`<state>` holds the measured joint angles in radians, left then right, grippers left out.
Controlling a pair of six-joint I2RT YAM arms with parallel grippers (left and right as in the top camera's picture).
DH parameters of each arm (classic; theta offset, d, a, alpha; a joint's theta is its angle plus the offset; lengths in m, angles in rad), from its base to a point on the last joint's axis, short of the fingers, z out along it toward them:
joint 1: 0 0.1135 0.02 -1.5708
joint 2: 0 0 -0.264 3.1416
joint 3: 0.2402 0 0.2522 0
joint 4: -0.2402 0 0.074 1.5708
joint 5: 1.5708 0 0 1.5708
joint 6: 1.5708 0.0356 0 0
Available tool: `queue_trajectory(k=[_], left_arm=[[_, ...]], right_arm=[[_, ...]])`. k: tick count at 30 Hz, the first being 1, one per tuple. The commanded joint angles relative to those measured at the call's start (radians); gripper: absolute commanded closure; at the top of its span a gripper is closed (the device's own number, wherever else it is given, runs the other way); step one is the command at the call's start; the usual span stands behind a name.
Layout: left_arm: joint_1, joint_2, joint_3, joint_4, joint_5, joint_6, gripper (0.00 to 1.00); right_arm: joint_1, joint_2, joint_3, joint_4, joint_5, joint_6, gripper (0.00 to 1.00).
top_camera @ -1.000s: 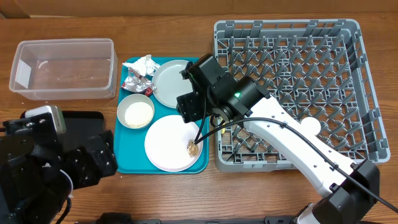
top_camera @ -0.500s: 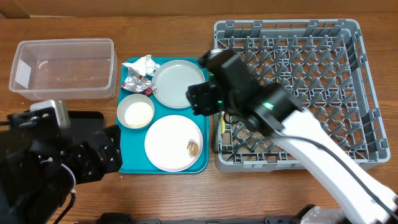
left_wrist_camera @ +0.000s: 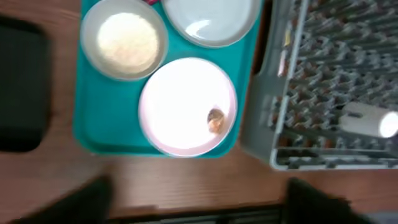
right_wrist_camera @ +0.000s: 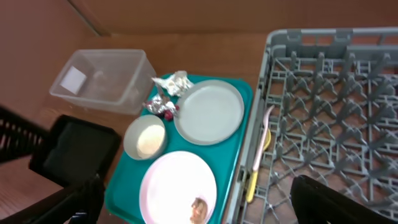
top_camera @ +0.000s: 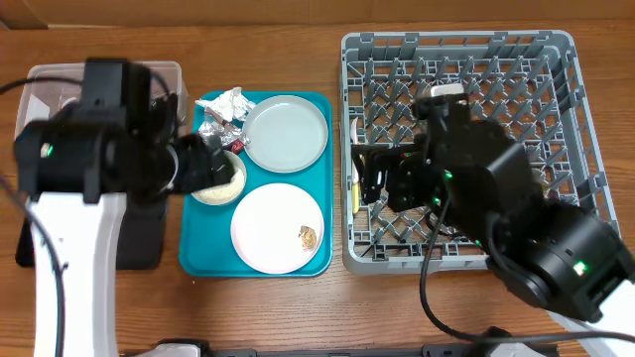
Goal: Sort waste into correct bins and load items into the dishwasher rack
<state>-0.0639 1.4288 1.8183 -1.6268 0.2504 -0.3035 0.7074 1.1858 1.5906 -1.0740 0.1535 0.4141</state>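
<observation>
Pincer L [left_wrist_camera: 202,202] & pincer R [right_wrist_camera: 202,199] wide open, empty; utensil [right_wrist_camera: 258,146] lengthwise along rack [right_wrist_camera: 329,34] edge.

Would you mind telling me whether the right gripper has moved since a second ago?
Yes. The right gripper has moved to the right in the overhead view, off the teal tray, and is now over the left side of the dishwasher rack.

From overhead, the left arm [top_camera: 94,149] covers most of the black tray [top_camera: 144,243], much of the clear tub [top_camera: 50,84] and the left rim of the grey bowl [top_camera: 226,183]. The right arm [top_camera: 496,188] hides the middle of the rack [top_camera: 556,59] and the white cup [left_wrist_camera: 368,122]. The left wrist view is blurred, its jaws dark smears cut by the bottom edge.
</observation>
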Motion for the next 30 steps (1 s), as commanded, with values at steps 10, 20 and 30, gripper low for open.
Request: queue_trajectory(k=[10, 20, 30], left_arm=[[-0.269, 0.119, -0.002, -0.045, -0.327, -0.127, 0.21], [-0.309, -0.052, -0.106, -0.063, -0.366, -0.252, 0.14], [-0.309, -0.213, -0.601, 0.0, -0.363, -0.457, 0.08]], right_arm=[[-0.072, -0.049, 0.011, -0.085, 0.17, 0.144, 0.0], [-0.356, -0.109, 0.011, -0.243, 0.092, 0.136, 0.0], [-0.361, -0.053, 0.011, -0.269, 0.092, 0.136, 0.0]])
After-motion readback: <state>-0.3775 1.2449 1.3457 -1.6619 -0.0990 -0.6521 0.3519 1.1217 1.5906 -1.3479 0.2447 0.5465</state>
